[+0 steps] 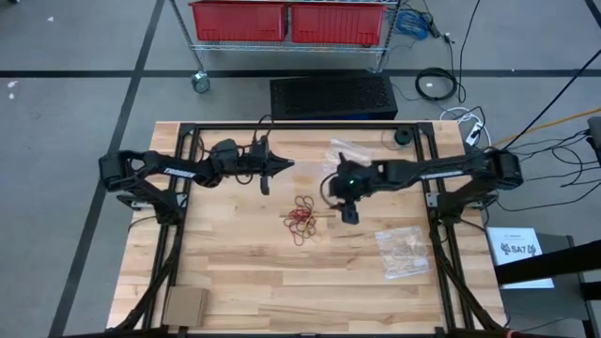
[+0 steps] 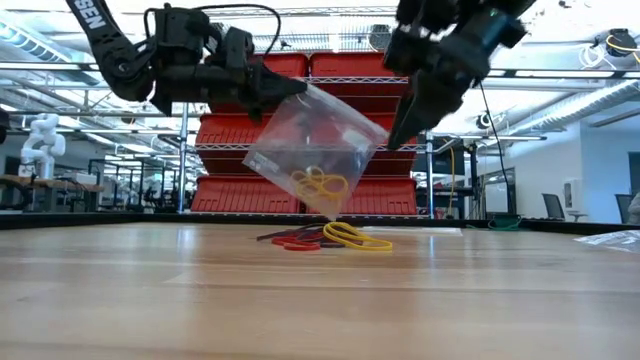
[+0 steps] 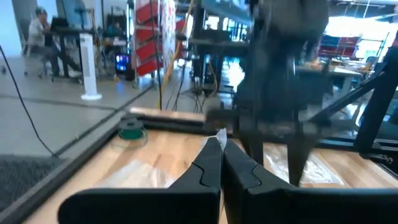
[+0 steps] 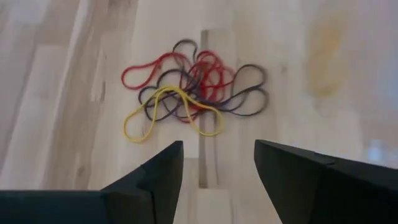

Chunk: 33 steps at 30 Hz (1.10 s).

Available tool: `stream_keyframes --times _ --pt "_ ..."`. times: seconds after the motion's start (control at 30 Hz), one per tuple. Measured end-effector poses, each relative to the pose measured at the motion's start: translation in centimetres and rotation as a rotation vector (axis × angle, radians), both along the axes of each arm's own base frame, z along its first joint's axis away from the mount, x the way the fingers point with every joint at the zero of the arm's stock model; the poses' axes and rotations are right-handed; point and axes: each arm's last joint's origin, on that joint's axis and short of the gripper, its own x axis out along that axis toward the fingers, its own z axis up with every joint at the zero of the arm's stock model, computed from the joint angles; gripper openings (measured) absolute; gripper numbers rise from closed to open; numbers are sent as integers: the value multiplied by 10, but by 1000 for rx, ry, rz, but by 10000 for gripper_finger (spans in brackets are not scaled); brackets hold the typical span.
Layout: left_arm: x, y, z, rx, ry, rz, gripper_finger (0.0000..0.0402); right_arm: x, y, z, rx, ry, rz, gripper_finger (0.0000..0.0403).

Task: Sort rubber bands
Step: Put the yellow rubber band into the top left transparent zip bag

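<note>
A loose pile of red, yellow and dark rubber bands [image 1: 302, 218] lies on the wooden table's middle; it also shows in the low view [image 2: 325, 237] and the right wrist view [image 4: 196, 93]. My left gripper [image 2: 288, 96] is raised left of and beyond the pile, shut on a clear plastic bag [image 2: 315, 150] with yellow bands [image 2: 320, 183] inside. My right gripper [image 4: 217, 165] is open and points down just right of the pile [image 1: 349, 212], touching nothing. My left gripper pinches the clear bag by its upper edge [image 3: 217, 134] between the two shut fingers, coming level from the table's left. The bag hangs tilted below the fingertips, its lowest corner [image 2: 330, 213] just over the pile; whether it touches the bands, I cannot tell.
A second clear bag holding tan bands [image 1: 404, 252] lies right of the pile toward the near edge, and another clear bag [image 1: 349, 150] lies near the far edge. A cardboard piece [image 1: 185, 305] sits at the near left corner. A small dark roll [image 1: 404, 136] rests far right.
</note>
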Motion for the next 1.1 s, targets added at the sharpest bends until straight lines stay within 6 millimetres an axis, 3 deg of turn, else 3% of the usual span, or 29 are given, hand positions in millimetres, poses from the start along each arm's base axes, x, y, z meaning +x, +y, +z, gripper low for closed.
stream_keyframes --times 0.37,0.73,0.9,1.1 --pt "-13 7 15 32 -19 -1 0 37 -2 -70 -51 75 75 225" --pt "-14 8 13 39 0 5 0 49 -2 -98 -65 71 108 229" --pt "-14 8 13 39 1 7 0 52 -2 -101 -78 52 119 173" --pt "-14 8 13 37 5 8 0 54 1 -101 -121 46 118 28"
